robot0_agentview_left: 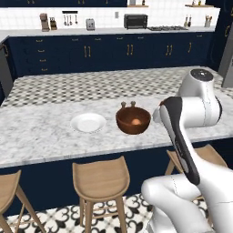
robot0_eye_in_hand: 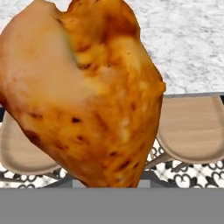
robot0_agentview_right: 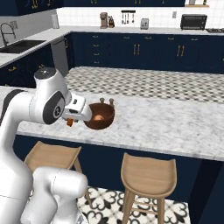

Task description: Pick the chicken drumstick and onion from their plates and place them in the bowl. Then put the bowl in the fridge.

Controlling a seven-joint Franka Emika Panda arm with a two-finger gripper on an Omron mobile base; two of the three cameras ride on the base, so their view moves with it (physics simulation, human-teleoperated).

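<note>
The marble counter (robot0_agentview_left: pixel 41 129) bears a white plate (robot0_agentview_left: pixel 88 122) and brown bowl (robot0_agentview_left: pixel 133 120).

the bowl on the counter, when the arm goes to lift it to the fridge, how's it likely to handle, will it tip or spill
The bowl looks rigid and glossy, so a rim grip may slip. It is deep and sits flat on the marble counter, so tipping seems unlikely. The round onion inside will probably roll if the bowl tilts, though the high walls should contain it.
</note>
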